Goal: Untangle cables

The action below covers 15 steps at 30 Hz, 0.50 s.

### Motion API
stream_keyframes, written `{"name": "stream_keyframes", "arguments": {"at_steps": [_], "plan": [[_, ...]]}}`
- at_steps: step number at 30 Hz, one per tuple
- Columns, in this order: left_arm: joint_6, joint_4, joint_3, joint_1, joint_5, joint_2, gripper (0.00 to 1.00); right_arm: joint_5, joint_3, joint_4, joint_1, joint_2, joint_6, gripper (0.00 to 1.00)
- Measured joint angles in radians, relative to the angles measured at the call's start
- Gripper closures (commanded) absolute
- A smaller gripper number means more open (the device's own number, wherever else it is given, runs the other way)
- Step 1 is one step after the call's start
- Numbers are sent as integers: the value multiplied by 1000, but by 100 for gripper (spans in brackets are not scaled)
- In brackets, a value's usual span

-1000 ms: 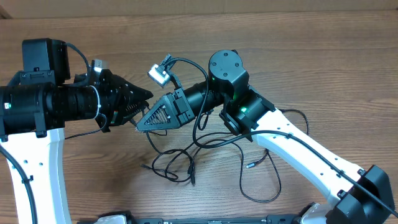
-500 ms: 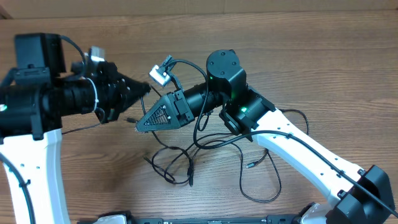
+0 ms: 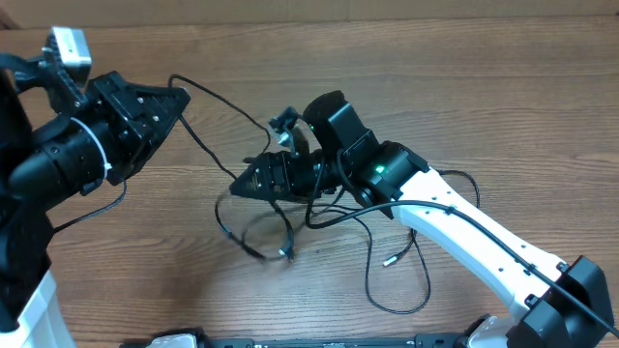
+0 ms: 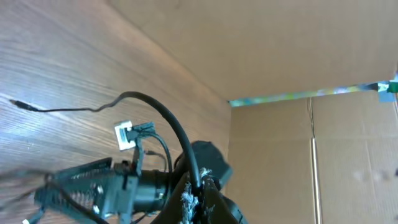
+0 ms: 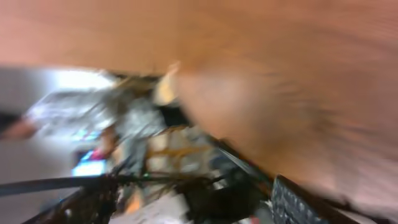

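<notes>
Now my left fingers (image 3: pixel 180 95) are clamped shut on one cord (image 3: pixel 208 150) of the cables (image 3: pixel 329 217), and it runs from them down to the tangle. That tangle lies on the tabletop (image 3: pixel 503 116), under and beside my right fingers (image 3: pixel 235 187). Blur hides whether those are open or closed.

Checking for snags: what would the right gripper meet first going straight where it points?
Probably the thin black cord looping just beyond the tip of the right gripper; past that, bare brown wooden table. Depth is unclear from overhead.
</notes>
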<state>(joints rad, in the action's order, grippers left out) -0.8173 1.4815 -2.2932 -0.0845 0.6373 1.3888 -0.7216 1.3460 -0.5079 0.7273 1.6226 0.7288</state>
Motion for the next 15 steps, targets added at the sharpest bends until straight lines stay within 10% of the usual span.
{"name": "stream_keyframes", "arguments": {"at_steps": [15], "plan": [[-65, -58, -32, 0, 32, 0, 96, 339, 0, -98, 0, 37, -41, 27]]}}
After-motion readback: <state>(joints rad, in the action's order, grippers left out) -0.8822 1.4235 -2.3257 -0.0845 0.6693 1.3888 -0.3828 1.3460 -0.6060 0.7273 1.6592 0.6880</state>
